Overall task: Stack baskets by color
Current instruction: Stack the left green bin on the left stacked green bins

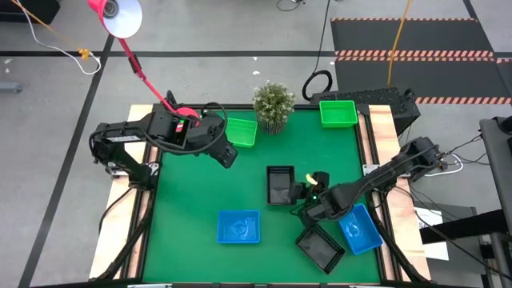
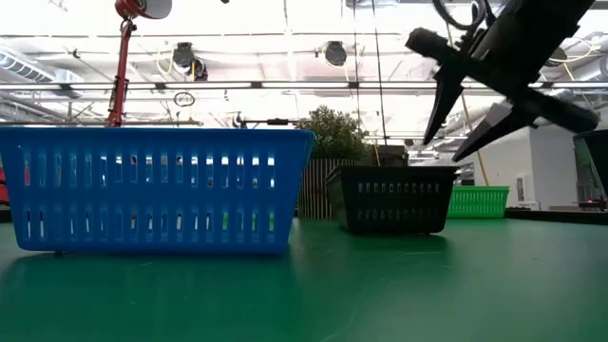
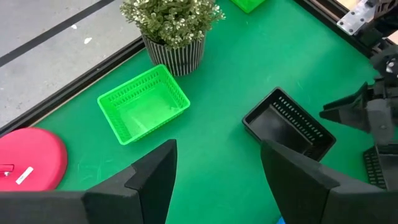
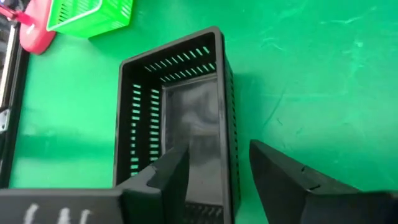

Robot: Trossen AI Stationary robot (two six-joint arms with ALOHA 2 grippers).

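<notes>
A green-topped counter [image 1: 200, 192] sits on a grey taped workshop floor, with a red lamp base [image 1: 186, 114] and a potted plant [image 1: 274, 104] along its far edge.

The step in hand looks like the black pile. A black basket [image 1: 280, 185] stands near the counter's centre, and in the right wrist view it seems to have a second one nested inside, though I cannot be sure. The right end effector [image 1: 308, 192] hovers just beside it, at about three o'clock from the basket in the high view, above its rim. Its fingers are parted with nothing between them — it reads as a release just made. In the low view that end effector hangs in the air, clear of the basket.

The next move, as I judge it, calls for fetching the remaining black basket [image 1: 321, 247], which lies tilted at about five o'clock from the right end effector, touching or nearly touching a blue basket [image 1: 359, 228]. It needs a pinch on one slatted wall, a clear lift, then squaring it over the central basket.

The other blue basket [image 1: 238, 226] lies at seven o'clock from the central black one, well apart. One green basket [image 1: 241, 133] sits just beside the plant; another [image 1: 338, 113] sits at the far right corner.

The left end effector [image 1: 227, 154] waits with fingers spread and empty, near the first green basket — that basket lies at roughly one o'clock from it.
</notes>
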